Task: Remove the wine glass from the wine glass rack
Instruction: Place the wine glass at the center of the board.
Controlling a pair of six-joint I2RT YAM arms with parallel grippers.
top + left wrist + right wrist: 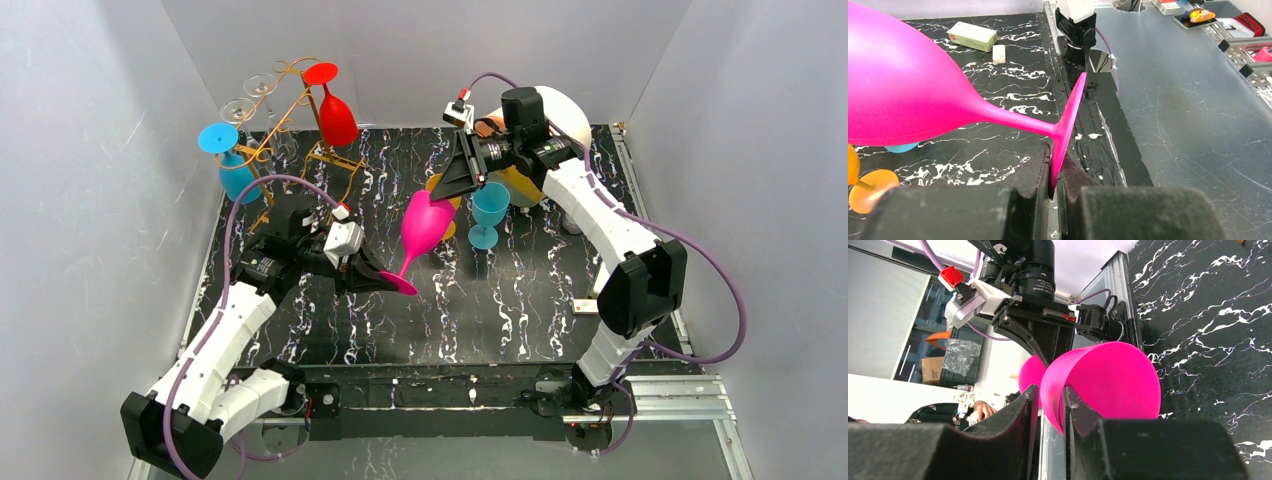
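A pink wine glass (420,225) hangs tilted over the middle of the table, off the wine glass rack (290,110), which stands at the back left. My left gripper (385,280) is shut on the edge of its foot (1068,120), pinched between both pads. My right gripper (455,190) straddles the rim of the bowl (1113,380), one finger inside and one outside, slightly parted around the wall. The rack carries a red glass (335,115), a blue glass (235,165) and clear glasses (250,95), all hanging upside down.
A teal glass (488,210) stands upright right of the pink bowl, an orange glass (447,228) just behind it. A yellow thing (520,185) and a white round thing (562,115) sit at the back right. A small box (971,36) lies near the table's right edge.
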